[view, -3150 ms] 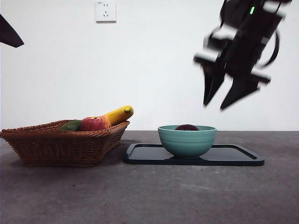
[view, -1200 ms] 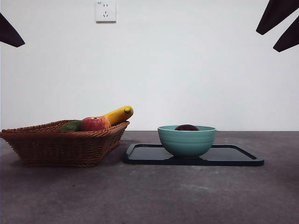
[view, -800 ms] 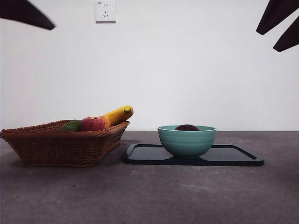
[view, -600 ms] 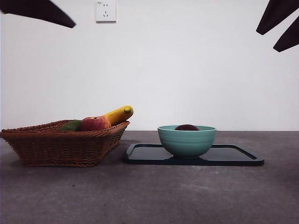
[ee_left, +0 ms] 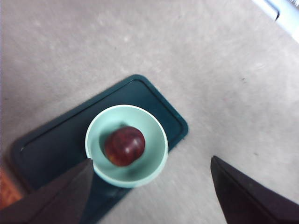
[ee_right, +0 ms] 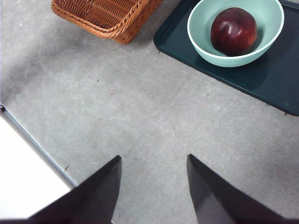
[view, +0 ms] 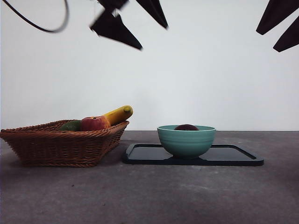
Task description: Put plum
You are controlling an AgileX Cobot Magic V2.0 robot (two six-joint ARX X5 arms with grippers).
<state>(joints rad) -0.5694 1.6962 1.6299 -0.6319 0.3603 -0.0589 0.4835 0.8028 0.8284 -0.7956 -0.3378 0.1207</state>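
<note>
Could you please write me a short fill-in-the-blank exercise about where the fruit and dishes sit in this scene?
1. The plum lies inside the ____.
2. The green bowl stands on a black ____.
3. The banana and the apple rest in the wicker ____.
4. The left gripper is high over the bowl with its jaws ____.

Missing words: bowl; tray; basket; open

Low front view; wrists overhead, perhaps sharing bowl (view: 186, 140).
</note>
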